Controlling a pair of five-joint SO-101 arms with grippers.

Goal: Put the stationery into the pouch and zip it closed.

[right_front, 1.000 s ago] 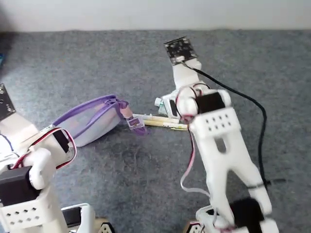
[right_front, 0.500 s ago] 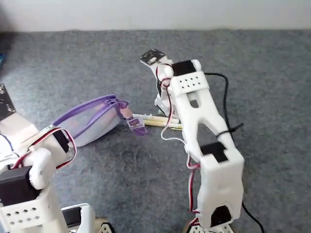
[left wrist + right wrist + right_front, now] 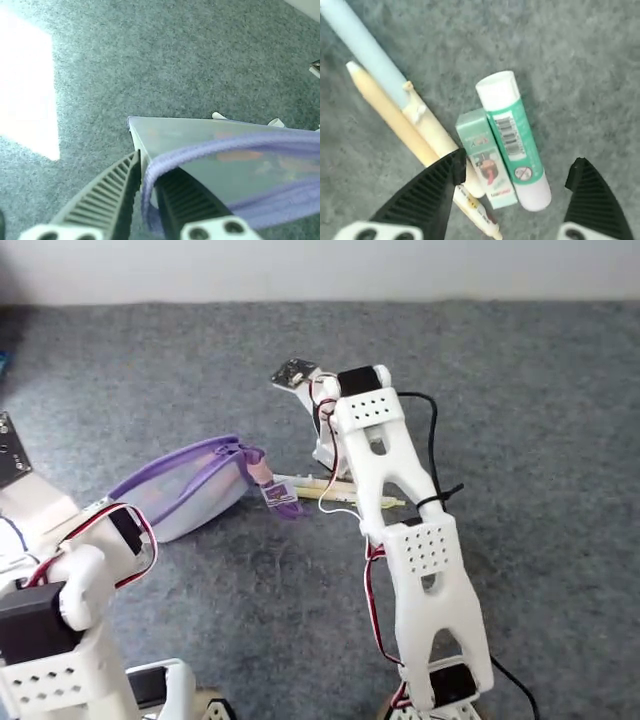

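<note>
A translucent pouch with a purple zipper rim lies left of centre, its mouth facing right. My left gripper is shut on the rim at the pouch's left end. A glue stick, a green boxed eraser, a cream pen and a light blue pen lie together on the carpet. My right gripper hangs open just above them, one finger on either side of the glue stick and eraser. In the high view the right gripper is right of the pouch mouth, over the pens.
Grey carpet covers the table, with free room to the right and far side. A purple and pink zipper tag lies between pouch mouth and pens. The right arm's body stretches from the near edge to the stationery.
The right arm has swung left and stretched forward, bringing its wrist over the stationery beside the pouch mouth. The left arm and pouch have not moved.
</note>
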